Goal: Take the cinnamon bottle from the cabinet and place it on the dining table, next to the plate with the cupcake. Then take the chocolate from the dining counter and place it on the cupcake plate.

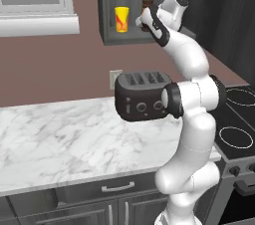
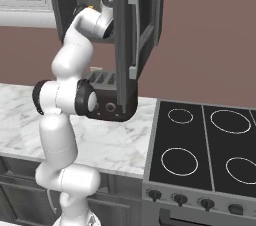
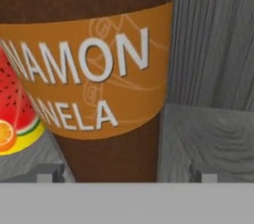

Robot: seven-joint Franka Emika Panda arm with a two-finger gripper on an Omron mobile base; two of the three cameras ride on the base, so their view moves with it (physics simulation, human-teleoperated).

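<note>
- kitchen, cabinet reach: the white arm's two-finger gripper (image 1: 144, 20) is up inside the open dark grey wooden wall cabinet (image 1: 107, 25), jaws spread wide and holding nothing.
- the brown cinnamon bottle with the orange label (image 3: 94, 74) stands upright on the cabinet shelf, right in front of the hand; in the hand view its body sits left of centre, with the two grey finger tips (image 3: 49, 172) at the bottom edge on either side of its base.
- a yellow cup printed with fruit (image 1: 121, 19) stands on the same shelf, toward the left edge of the cabinet and close beside the bottle; in the hand view its watermelon print overlaps the bottle's lower left.
- you should centre the bottle between the fingers before closing; as framed it looks offset, so a small sideways correction seems wise.
- keep the finger nearest the cup clear of it, since a nudge could tip it off the shelf.
- the cabinet's inner wall is just beside the bottle on the other side; leave that finger room.
- close low on the label band, then lift before backing out past the open cabinet door (image 2: 127, 45).
- the black four-slot toaster (image 1: 142, 97) sits on the white marble counter (image 1: 60, 139) below your exit path.
</note>
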